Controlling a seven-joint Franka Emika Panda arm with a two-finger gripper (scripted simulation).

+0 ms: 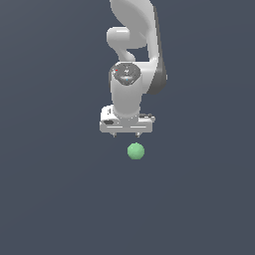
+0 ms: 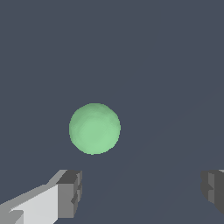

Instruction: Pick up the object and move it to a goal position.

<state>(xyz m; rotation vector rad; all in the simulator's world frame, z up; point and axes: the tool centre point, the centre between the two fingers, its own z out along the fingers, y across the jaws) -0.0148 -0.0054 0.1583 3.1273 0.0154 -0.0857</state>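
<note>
The object, a small light-green ball [image 1: 135, 151], lies on the dark grey floor in the exterior view, just below my white gripper [image 1: 126, 134] and slightly toward the exterior view's right of its middle. In the wrist view the ball [image 2: 94, 128] shows whole, ahead of the two grey fingertips [image 2: 70, 194], which stand far apart. My gripper [image 2: 142, 190] is open and nothing sits between the fingers. The ball does not touch either finger.
Only the plain dark grey floor [image 1: 50, 199] surrounds the ball. The white arm [image 1: 132, 40] rises toward the top of the exterior view behind the gripper.
</note>
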